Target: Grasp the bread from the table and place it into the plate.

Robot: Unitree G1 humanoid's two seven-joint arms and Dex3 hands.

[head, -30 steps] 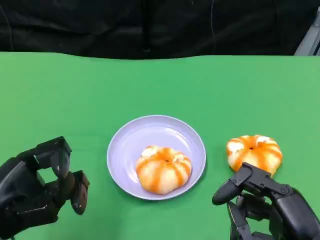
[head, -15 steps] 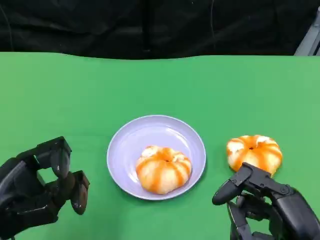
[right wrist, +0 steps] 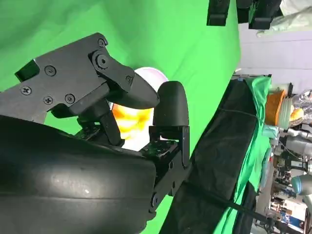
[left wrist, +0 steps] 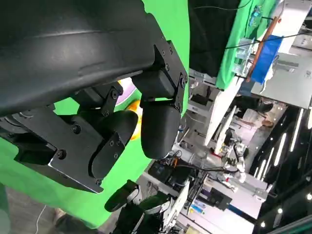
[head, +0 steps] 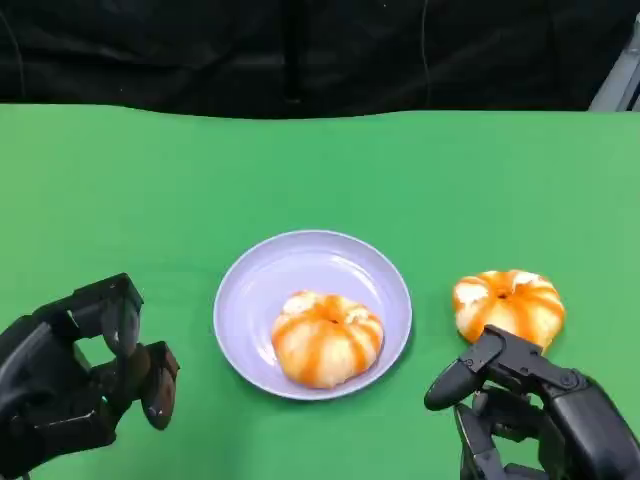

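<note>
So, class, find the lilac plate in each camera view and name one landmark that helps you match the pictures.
Head view: the lilac plate lies at centre, slightly low, with one bread on it.
Left wrist view: a lilac sliver behind the left hand.
Right wrist view: a pale patch beyond the right hand.
Shared landmark: the green tablecloth around the plate.

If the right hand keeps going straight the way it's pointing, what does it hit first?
Most likely the bread on the plate, which lies just beyond the right hand with bare green cloth between them. Depth is hard to judge; the hand may pass above it.
</note>
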